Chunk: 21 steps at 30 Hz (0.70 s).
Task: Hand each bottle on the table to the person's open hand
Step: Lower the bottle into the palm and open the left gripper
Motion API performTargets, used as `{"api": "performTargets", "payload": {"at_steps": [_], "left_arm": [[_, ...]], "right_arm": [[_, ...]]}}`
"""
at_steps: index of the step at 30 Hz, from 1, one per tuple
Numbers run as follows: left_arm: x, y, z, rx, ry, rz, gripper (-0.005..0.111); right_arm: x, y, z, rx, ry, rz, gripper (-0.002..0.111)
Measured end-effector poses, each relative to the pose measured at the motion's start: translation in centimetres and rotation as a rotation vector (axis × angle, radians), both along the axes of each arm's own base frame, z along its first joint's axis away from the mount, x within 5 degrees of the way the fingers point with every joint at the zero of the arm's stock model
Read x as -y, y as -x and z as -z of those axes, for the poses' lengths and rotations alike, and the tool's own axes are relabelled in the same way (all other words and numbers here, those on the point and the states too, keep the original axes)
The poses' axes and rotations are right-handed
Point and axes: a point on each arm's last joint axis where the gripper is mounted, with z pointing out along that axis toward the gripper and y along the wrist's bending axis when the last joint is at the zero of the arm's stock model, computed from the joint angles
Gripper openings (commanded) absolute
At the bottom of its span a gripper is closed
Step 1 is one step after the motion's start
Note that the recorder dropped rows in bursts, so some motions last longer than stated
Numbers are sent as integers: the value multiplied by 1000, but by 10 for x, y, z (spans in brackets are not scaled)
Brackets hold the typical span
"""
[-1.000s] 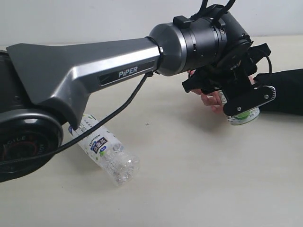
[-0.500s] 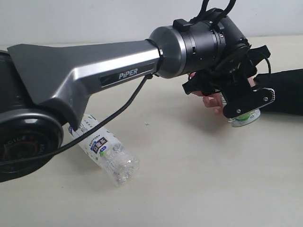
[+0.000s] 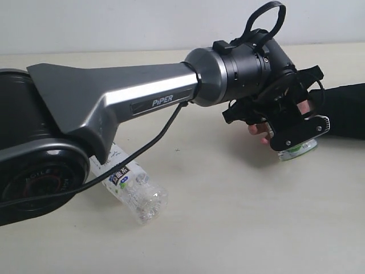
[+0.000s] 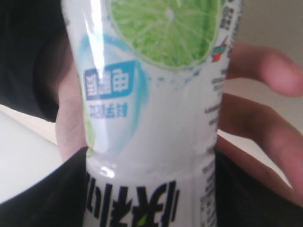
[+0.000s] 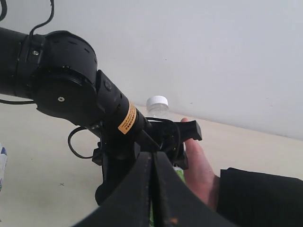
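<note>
My left gripper [image 3: 293, 136] is shut on a clear bottle with a lime-green label [image 3: 298, 150], held at the person's open hand [image 3: 259, 130]. In the left wrist view the bottle [image 4: 156, 94] fills the frame between the dark fingers [image 4: 42, 198], with the hand's fingers [image 4: 265, 123] curled close behind it. From the right wrist view the bottle's white cap [image 5: 157, 101] rises above the left gripper [image 5: 142, 142], and the palm [image 5: 199, 170] lies beside it. My right gripper [image 5: 152, 189] is shut and empty. Another bottle [image 3: 134, 188] lies on its side on the table [image 3: 228, 217].
The person's black sleeve [image 3: 342, 111] stretches in from the right edge. My left arm's grey link [image 3: 114, 94] reaches across the scene above the lying bottle. A pale wall [image 3: 142, 23] stands behind the table.
The left arm has shifted a little right and turned at the wrist, carrying the bottle slightly lower against the hand. The hand's fingers now show around the gripper. The lying bottle has not moved.
</note>
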Motion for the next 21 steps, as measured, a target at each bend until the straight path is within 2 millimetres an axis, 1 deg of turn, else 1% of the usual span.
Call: {"api": "performTargets", "payload": {"at_steps": [2, 15, 16, 18, 21], "left_arm": [[1, 0, 3, -2, 1, 0, 28], [1, 0, 3, -4, 14, -11, 29], [1, 0, 3, -6, 18, -16, 30], [1, 0, 3, -9, 23, -23, 37], [1, 0, 3, -12, 28, -30, 53]], "right_arm": [[0, 0, 0, 0, 0, 0, 1], [0, 0, 0, 0, 0, 0, 1], [0, 0, 0, 0, 0, 0, 1], [0, 0, 0, 0, 0, 0, 1], [0, 0, 0, 0, 0, 0, 1]]}}
